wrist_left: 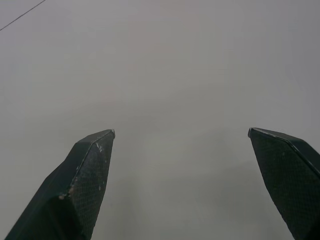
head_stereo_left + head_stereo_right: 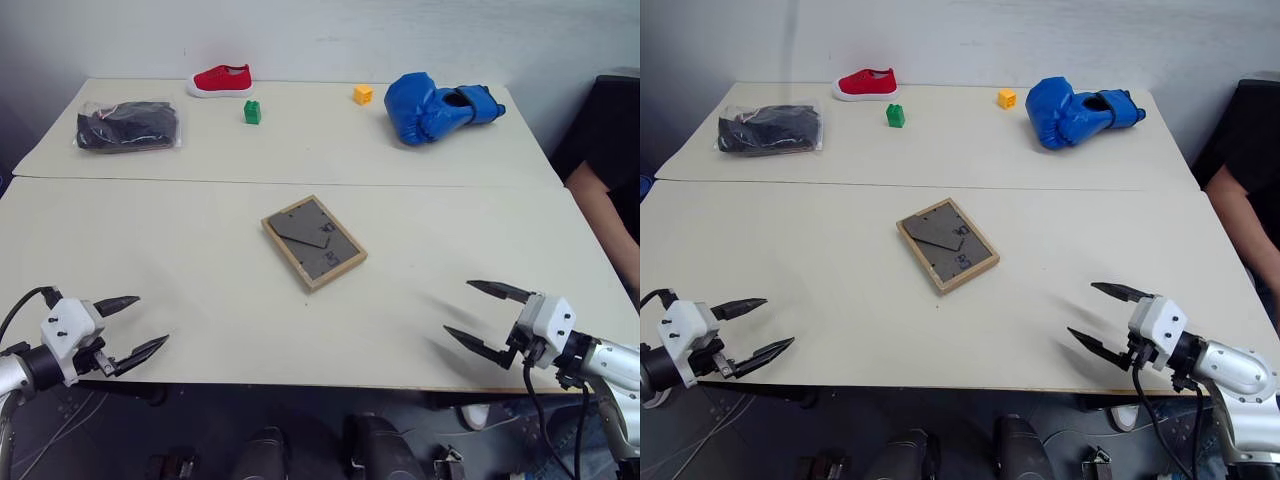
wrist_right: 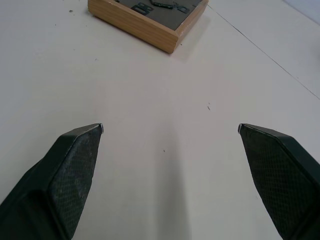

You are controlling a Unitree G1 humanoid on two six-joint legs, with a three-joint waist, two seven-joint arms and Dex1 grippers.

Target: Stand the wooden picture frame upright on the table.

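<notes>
The wooden picture frame (image 2: pixel 314 241) lies flat, face down, in the middle of the table (image 2: pixel 200 250), its grey-brown backing and folded stand facing up. Its light-wood corner (image 3: pixel 150 20) also appears in the right wrist view, ahead of the right fingers. My left gripper (image 2: pixel 140 325) hovers open over the table's near left edge, well left of the frame, with nothing between its fingers (image 1: pixel 85 175). My right gripper (image 2: pixel 472 312) hovers open over the near right edge, pointing toward the frame, also holding nothing.
Along the far half of the table sit a blue boxing glove (image 2: pixel 435 107), a red shoe (image 2: pixel 222 80), a green block (image 2: pixel 252 112), a yellow block (image 2: pixel 363 94) and a clear bag of dark items (image 2: pixel 130 126). A person's arm (image 2: pixel 605 210) is at the right edge.
</notes>
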